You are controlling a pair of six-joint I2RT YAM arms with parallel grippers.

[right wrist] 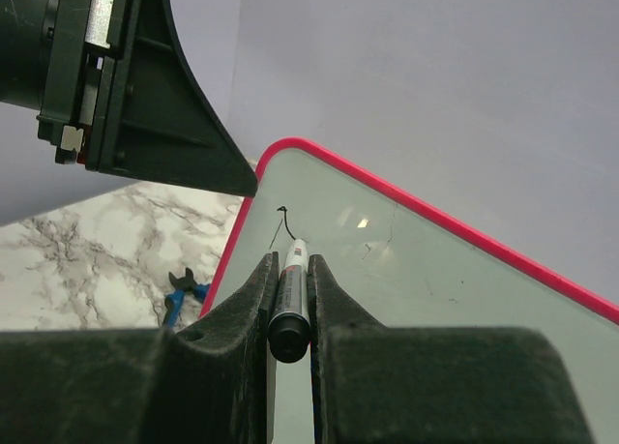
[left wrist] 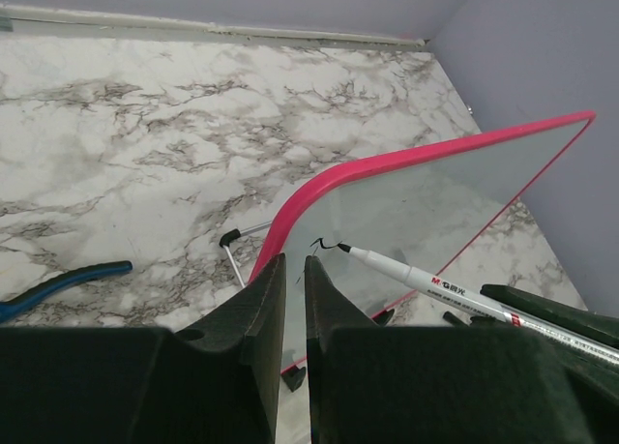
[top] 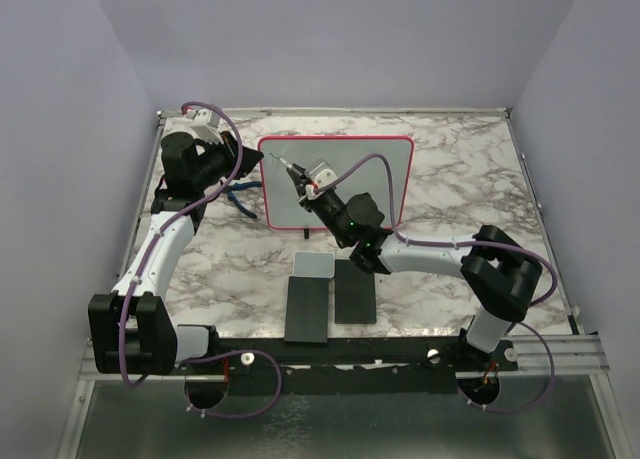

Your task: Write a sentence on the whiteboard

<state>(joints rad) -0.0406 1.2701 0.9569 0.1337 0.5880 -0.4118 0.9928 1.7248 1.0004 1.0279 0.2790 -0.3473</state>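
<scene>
**Right end effector grips marker at the whiteboard's upper left corner**

The right end effector's two fingers are closed on the barrel of a white marker, which lies lengthwise between them with its dark cap end toward the wrist camera. Its tip touches the board face just inside the rounded upper left corner.

The left end effector is closed to a narrow slit beside the board's left edge, and the red-pink rim runs down behind its left finger.

The whiteboard stands upright on the marble bench, toward the far side and roughly centred between the two arms.

Of the sentence, only a short hooked dark stroke shows, right at the marker tip.

Blue-handled pliers lie on the bench just left of the board. Nearer the arm bases, two black slabs lie side by side, and a small grey-white pad rests at the far end of the left one.
</scene>
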